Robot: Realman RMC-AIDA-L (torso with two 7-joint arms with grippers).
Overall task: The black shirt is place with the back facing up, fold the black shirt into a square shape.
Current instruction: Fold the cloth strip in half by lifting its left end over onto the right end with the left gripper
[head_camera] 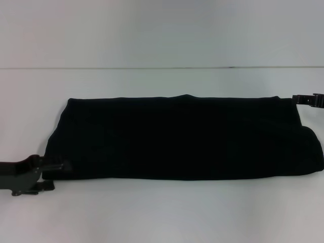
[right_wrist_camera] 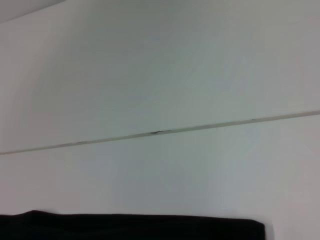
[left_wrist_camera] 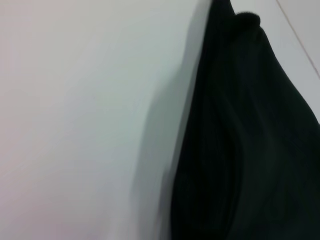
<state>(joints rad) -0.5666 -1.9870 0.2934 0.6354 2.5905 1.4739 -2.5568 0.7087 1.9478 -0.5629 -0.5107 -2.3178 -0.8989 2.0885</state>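
Black soft fabric shirt (head_camera: 182,137) lies folded into a long band on the white table (head_camera: 162,212). Left gripper (head_camera: 53,167) sits at its near left corner, right gripper (head_camera: 304,99) at its far right corner; the left one isn't gripping it; whether the right one grips, I cannot tell.

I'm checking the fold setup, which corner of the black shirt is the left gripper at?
The left gripper sits at the near left corner of the black shirt, the only corner closest to the robot on that side; the right gripper is at the far right corner.
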